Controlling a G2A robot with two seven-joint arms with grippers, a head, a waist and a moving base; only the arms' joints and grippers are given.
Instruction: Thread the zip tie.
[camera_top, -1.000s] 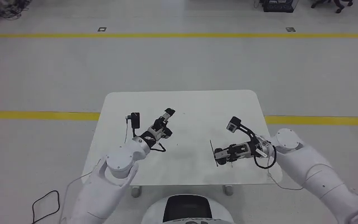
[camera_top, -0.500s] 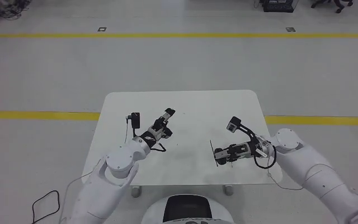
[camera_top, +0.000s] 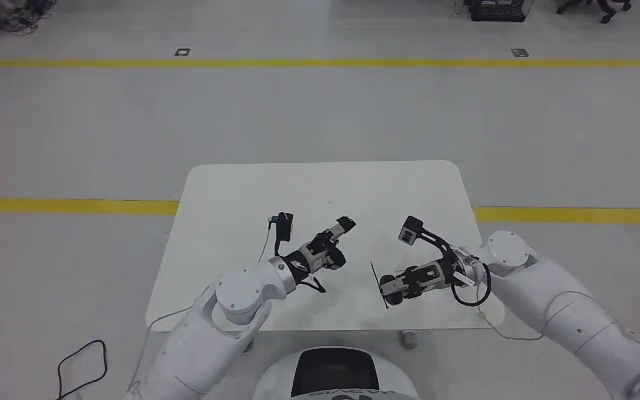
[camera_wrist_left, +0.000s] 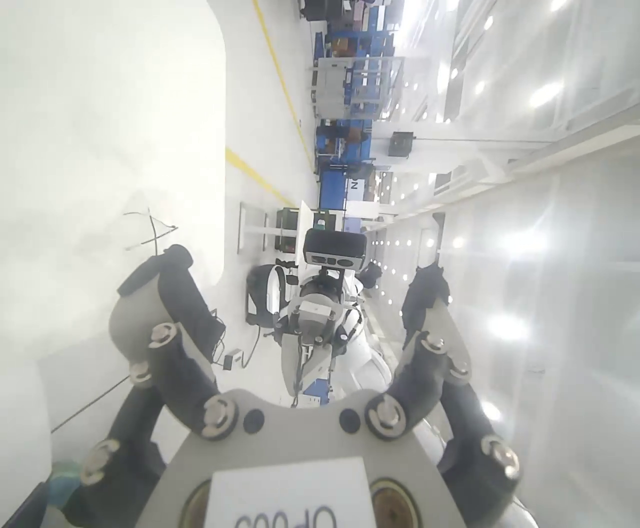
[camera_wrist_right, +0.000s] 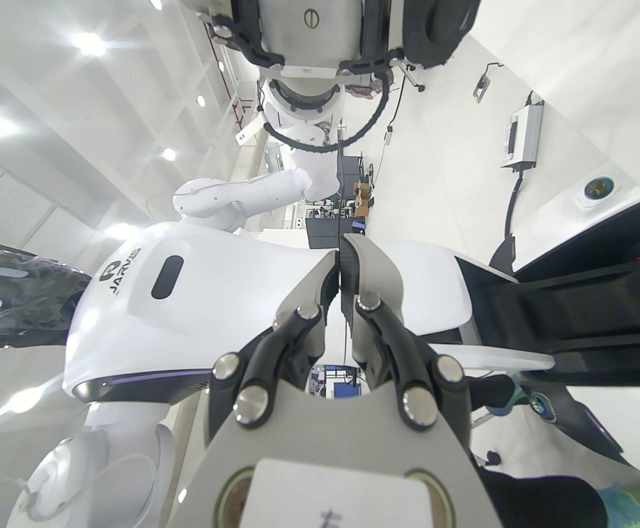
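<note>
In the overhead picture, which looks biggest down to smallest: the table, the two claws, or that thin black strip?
1. table
2. left gripper and right gripper: they look about alike, so unranked
3. zip tie, a thin strip held in the right gripper

White, rounded arms (camera_top: 545, 295) carry black cables (camera_wrist_right: 372, 120); each grey metal claw (camera_wrist_right: 341, 260) has black fingers (camera_wrist_left: 185, 295) and silver screws (camera_wrist_left: 161, 334).

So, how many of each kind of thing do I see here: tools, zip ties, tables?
tools: 2, the left tool open, the right tool shut on the zip tie
zip tie: 1
table: 1
Total: 4
</note>
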